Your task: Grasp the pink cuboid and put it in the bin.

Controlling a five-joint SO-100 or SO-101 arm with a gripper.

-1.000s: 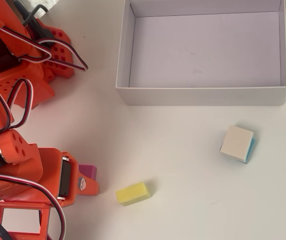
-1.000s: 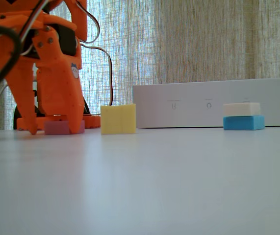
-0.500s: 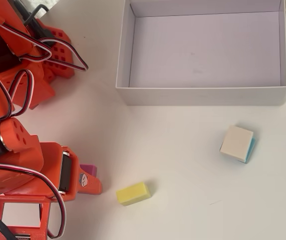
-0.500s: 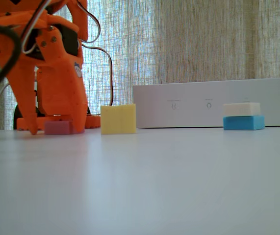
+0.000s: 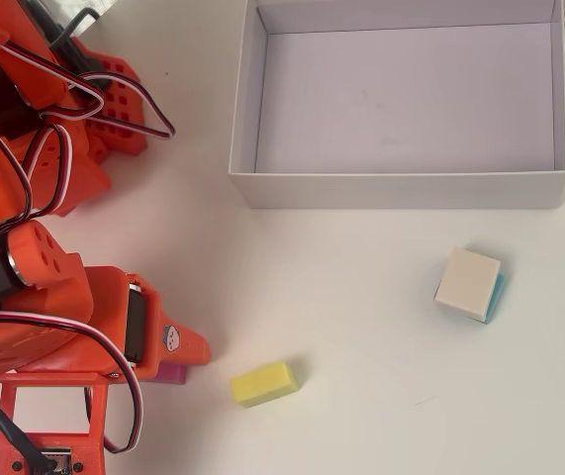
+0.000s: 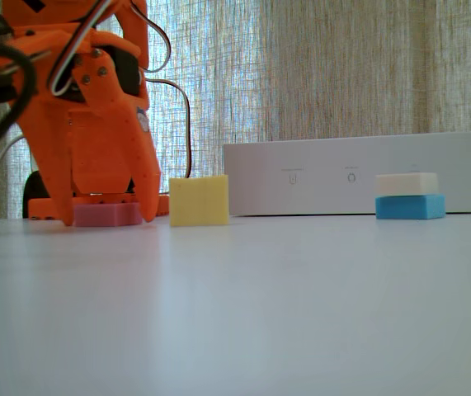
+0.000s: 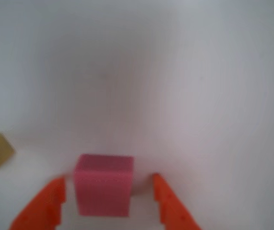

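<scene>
We see the end effector spread apart, fingers straddling the pink cuboid on the worktop, yellow block just beside, bin well beyond.

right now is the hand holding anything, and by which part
Nothing is held yet. The hand is open, its fingers straddling the pink cuboid with a gap on each side in the wrist view; the block sits on the table.

Orange printed arm, black-and-white cables, silver screws.
</scene>
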